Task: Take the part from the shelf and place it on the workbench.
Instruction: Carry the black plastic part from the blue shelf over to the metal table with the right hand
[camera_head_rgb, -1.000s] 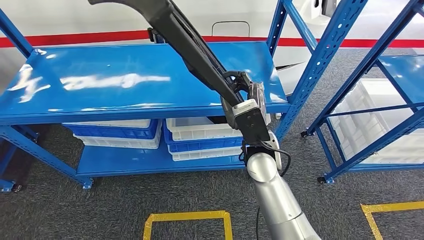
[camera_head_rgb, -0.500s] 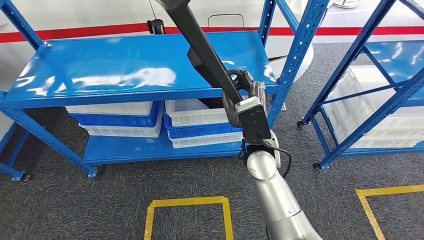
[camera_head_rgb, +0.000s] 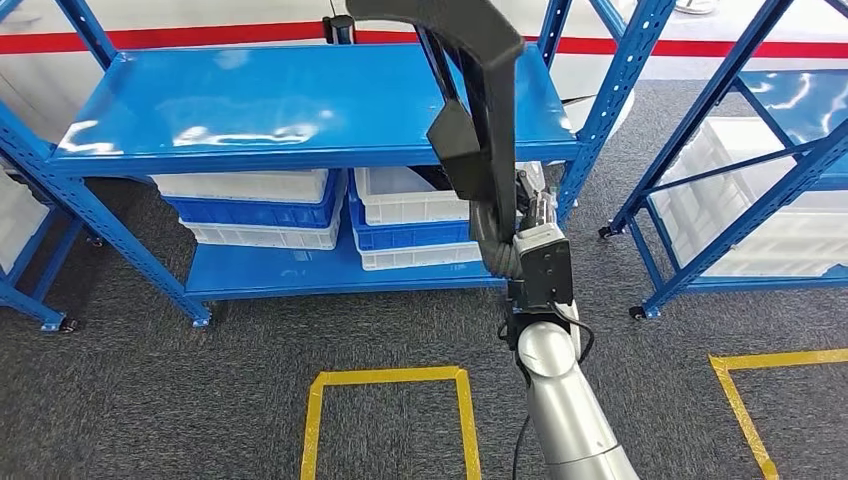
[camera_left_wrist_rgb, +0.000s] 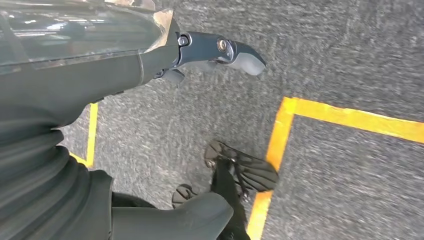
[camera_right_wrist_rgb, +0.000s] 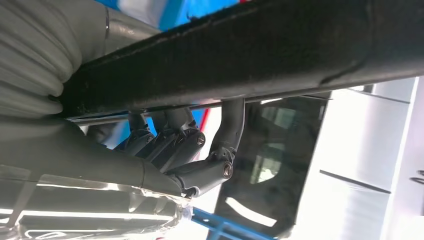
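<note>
The long black curved plastic part (camera_head_rgb: 487, 120) is cut off by the head view's top edge, its lower end is hidden within the right hand (camera_head_rgb: 522, 222), and the floor is blurred in the left wrist view.

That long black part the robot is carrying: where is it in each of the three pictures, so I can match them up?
Head view: the long black part stands nearly upright at centre, its lower end in the right hand, before the blue shelf.
Right wrist view: the same part runs as a dark bar across the picture, fingers curled round it.
Left wrist view: not in it; grey carpet with yellow tape.
Shared landmark: the right hand.
</note>
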